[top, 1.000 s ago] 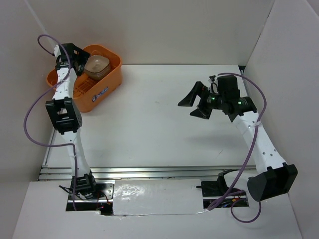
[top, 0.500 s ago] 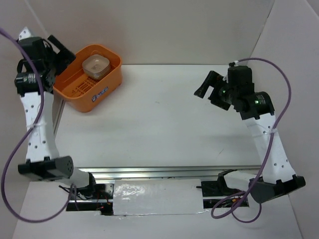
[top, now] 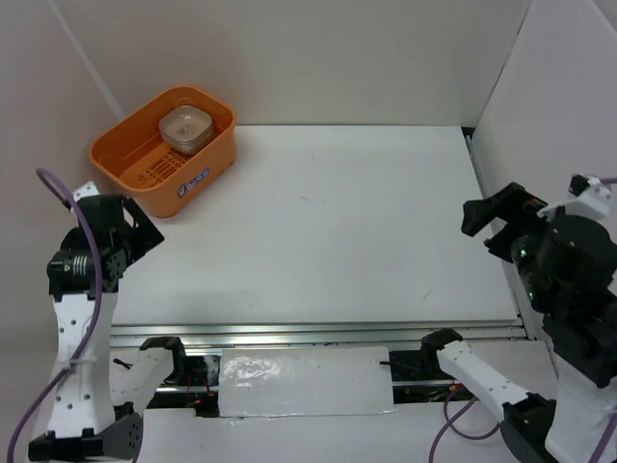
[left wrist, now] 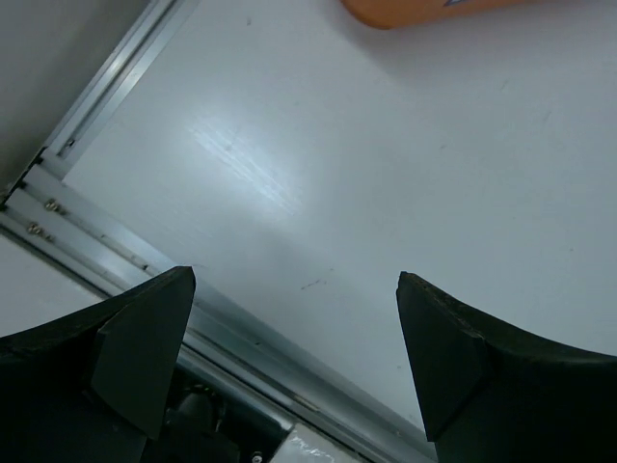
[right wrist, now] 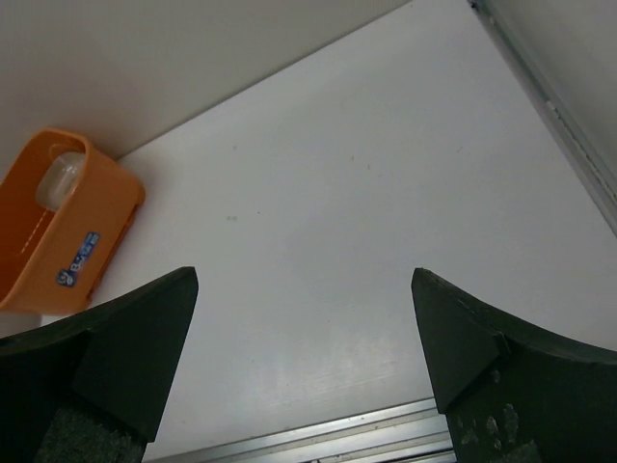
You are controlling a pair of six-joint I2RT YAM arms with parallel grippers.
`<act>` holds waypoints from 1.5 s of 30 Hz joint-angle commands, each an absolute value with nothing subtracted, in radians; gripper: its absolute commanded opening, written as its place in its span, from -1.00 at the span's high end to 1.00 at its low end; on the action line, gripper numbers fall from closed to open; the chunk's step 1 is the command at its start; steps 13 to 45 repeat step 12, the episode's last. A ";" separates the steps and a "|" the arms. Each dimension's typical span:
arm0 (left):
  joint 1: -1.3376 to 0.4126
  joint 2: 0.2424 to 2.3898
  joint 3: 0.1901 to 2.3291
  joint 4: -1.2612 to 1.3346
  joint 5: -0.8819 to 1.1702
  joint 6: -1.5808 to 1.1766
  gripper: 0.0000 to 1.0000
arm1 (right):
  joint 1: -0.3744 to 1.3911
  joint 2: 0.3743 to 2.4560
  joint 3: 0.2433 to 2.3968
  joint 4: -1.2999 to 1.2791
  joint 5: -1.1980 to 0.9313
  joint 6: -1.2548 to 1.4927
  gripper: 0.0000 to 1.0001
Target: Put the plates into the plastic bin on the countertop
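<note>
The orange plastic bin (top: 164, 149) stands at the far left of the white countertop (top: 328, 222). A stack of plates (top: 185, 126) lies in its far end, brownish on top; it also shows faintly in the right wrist view (right wrist: 56, 181). My left gripper (top: 147, 230) is open and empty, held above the near left of the countertop, well short of the bin. My right gripper (top: 489, 224) is open and empty at the right edge. In the left wrist view only the bin's edge (left wrist: 434, 10) shows. In the right wrist view the bin (right wrist: 53, 236) is far left.
A metal rail (top: 318, 333) runs along the countertop's front edge. White walls close in the back, left and right sides (top: 540, 87). A foil-covered panel (top: 304, 381) lies between the arm bases.
The left arm has pulled back towards the near edge. The left gripper left the bin and came down the left side. The right gripper moved from mid-table to the right edge.
</note>
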State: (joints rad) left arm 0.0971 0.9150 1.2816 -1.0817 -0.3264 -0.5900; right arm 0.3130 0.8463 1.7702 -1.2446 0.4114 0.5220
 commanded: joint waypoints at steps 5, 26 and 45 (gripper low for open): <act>0.084 0.851 1.267 -1.187 -0.488 -0.676 -0.99 | 0.354 0.788 1.710 -1.299 0.518 0.535 -1.00; 0.025 0.910 1.403 -1.241 -0.630 -0.693 -0.99 | 0.376 0.795 1.759 -1.312 0.540 0.548 -1.00; 0.025 0.910 1.403 -1.241 -0.630 -0.693 -0.99 | 0.376 0.795 1.759 -1.312 0.540 0.548 -1.00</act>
